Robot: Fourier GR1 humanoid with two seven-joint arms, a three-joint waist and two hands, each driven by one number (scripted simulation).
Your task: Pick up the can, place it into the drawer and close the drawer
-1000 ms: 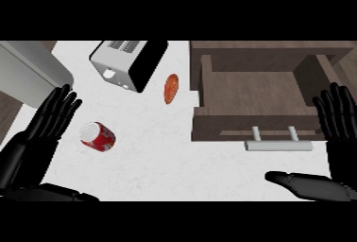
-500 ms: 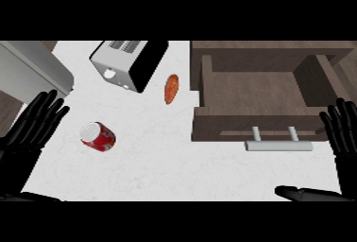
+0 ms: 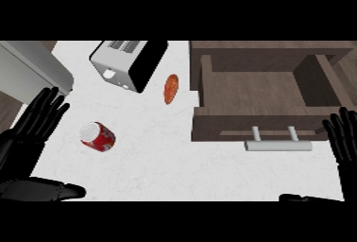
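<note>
A red can (image 3: 98, 136) with a silver top stands upright on the white counter (image 3: 174, 165), left of centre. The brown wooden drawer (image 3: 268, 123) stands pulled open at the right, empty, with a silver bar handle (image 3: 276, 145) on its front. My left hand (image 3: 35, 125) is open, fingers straight and pointing up, just left of the can and apart from it. My right hand (image 3: 344, 139) is open at the right edge, beside the drawer's front corner, partly cut off by the view.
A silver and black toaster (image 3: 127, 64) sits at the back, left of the drawer. An orange oval food item (image 3: 170, 88) lies between toaster and drawer. A grey appliance (image 3: 31, 66) fills the far left corner.
Both hands have drawn outward and down toward the view's edges; the right hand now shows less. The can and the drawer have not moved.
</note>
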